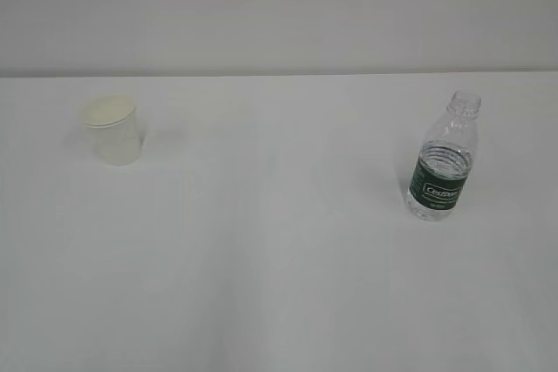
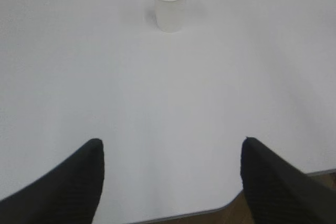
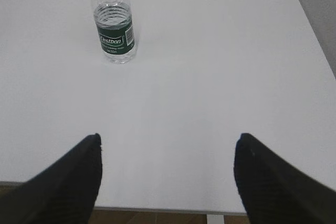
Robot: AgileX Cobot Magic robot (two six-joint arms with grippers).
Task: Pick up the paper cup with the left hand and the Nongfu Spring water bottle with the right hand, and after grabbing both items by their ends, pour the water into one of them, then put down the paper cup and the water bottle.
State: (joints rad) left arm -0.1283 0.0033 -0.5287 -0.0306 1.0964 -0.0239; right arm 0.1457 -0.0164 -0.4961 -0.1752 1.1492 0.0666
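Two claws are hanging wide open and empty over the near edge of the desk [image 1: 279,285]: the left claw [image 2: 172,174] facing the paper cup [image 2: 170,3], the right claw [image 3: 168,174] facing the water bottle [image 3: 113,22]. Both things are standing upright farther back, well apart. The cup is probably crushing easily, so grip low; the capless bottle's ribbed body probably suits a grip near its base.

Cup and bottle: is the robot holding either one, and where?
No. The cup and bottle stand free on the table; both grippers' fingers are spread apart, empty, over the near edge.
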